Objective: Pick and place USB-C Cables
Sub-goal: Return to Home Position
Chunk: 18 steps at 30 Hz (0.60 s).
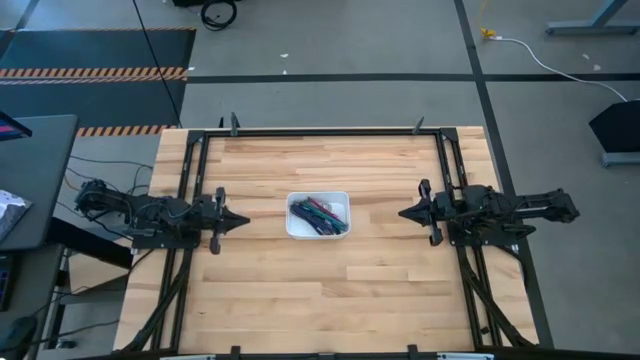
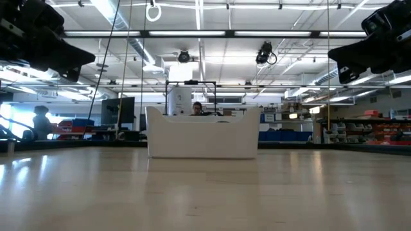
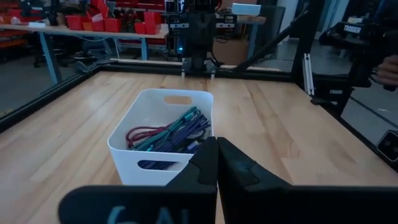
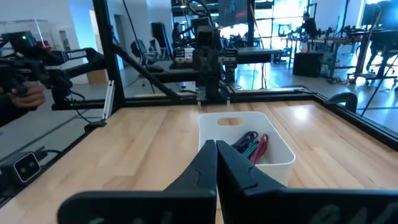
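A small white tray (image 1: 296, 229) stands at the table's middle, with the coloured USB-C cable bundles (image 1: 320, 214) lying inside it. The left wrist view shows dark red, teal and purple bundles (image 3: 171, 134) in the tray (image 3: 124, 146); the right wrist view shows red, teal and purple ones (image 4: 250, 147) in the tray (image 4: 277, 163). My left gripper (image 1: 243, 220) hovers to the tray's left, shut (image 3: 217, 152). My right gripper (image 1: 404, 213) hovers to the tray's right, shut (image 4: 216, 152). Both point at the tray and touch nothing. In the low view the tray's wall (image 2: 202, 136) hides the cables.
Bare wooden tabletop (image 1: 330, 290) surrounds the tray on all sides. A black metal frame (image 1: 320, 132) runs along the table's far edge and sides. A person's hand (image 4: 25, 96) shows beyond the table in the right wrist view.
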Each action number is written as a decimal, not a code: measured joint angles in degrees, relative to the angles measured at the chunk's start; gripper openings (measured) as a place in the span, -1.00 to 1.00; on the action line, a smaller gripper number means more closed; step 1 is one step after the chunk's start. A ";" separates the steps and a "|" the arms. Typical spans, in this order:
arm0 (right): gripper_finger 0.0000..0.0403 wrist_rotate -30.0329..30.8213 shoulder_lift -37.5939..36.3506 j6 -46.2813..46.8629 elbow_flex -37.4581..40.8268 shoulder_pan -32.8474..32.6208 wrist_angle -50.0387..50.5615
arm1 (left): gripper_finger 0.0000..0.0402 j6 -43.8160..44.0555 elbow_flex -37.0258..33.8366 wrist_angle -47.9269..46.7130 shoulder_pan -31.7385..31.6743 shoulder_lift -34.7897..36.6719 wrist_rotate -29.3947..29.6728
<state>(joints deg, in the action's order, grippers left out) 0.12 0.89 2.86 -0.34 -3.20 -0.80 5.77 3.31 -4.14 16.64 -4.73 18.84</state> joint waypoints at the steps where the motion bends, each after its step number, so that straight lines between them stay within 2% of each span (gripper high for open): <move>1: -0.99 0.00 -0.02 -0.05 0.00 0.00 0.00 | -0.99 -0.33 -0.04 0.15 -0.01 0.02 0.02; 14: -0.98 0.12 2.24 -1.23 0.00 0.02 0.00 | -0.93 -9.06 -0.03 0.06 -1.11 -0.11 1.19; 18: -0.97 0.28 2.47 -1.91 0.00 0.02 0.00 | -0.98 -9.50 -0.09 0.01 -2.97 -0.09 -3.00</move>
<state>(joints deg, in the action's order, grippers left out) 0.40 3.36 0.95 -0.34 -3.18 -0.80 -3.73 3.22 -4.13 13.68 -4.82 15.85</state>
